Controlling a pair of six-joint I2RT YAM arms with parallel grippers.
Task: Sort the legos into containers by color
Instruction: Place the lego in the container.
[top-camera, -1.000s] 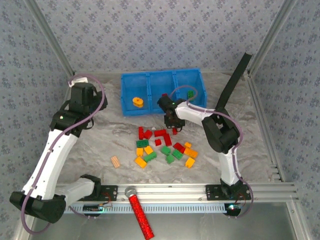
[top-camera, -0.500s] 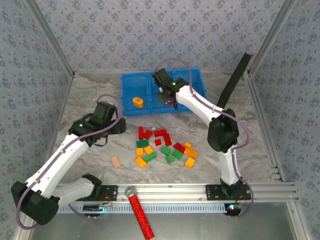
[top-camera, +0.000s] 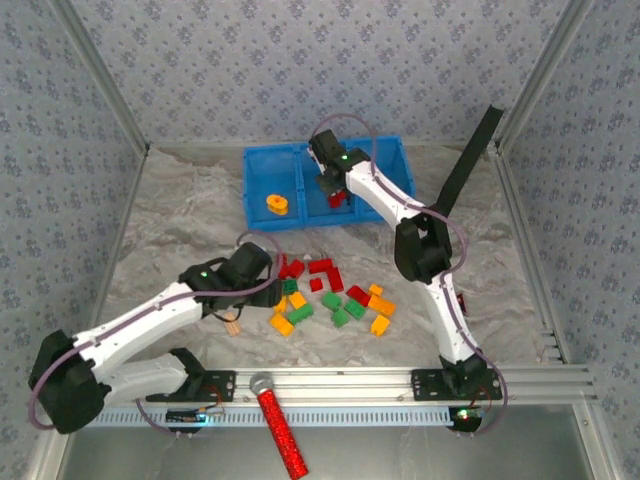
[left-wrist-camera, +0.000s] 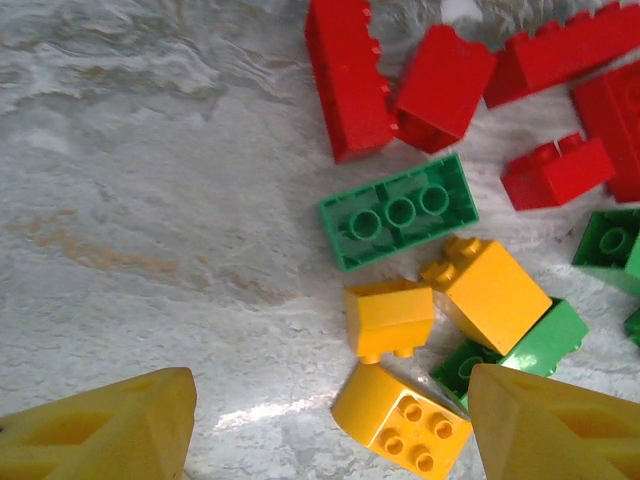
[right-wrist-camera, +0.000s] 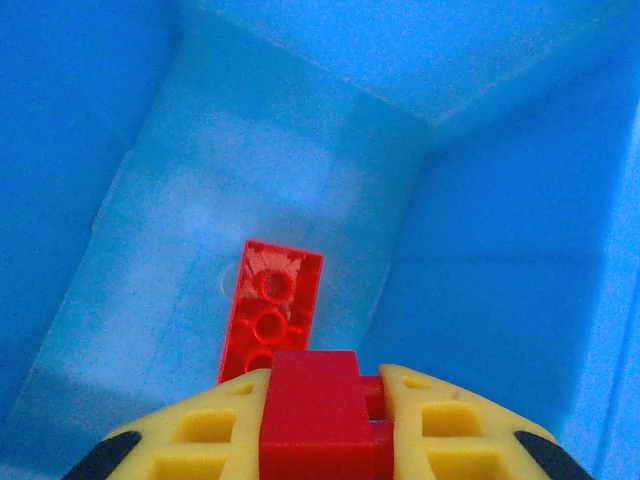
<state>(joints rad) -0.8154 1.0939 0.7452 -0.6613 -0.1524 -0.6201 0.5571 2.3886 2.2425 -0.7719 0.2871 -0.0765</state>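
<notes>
Blue tray (top-camera: 262, 152), three compartments, stood at the far side of the desk (top-camera: 170, 230). Left compartment: round yellow piece (top-camera: 276, 204). Middle compartment: one red brick (right-wrist-camera: 270, 310) lay underside up on the floor; the right gripper (right-wrist-camera: 320, 400) hung above it, pinching a second red brick (right-wrist-camera: 310, 385). Loose legos (top-camera: 330, 295), red, green and orange, lay heaped near the desk's centre. Left gripper (left-wrist-camera: 330, 420) hovered over the heap's left edge, fingers spread wide.

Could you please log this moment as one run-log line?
right tool: shut on red brick, over tray middle bin | left tool: open, over loose bricks
</notes>
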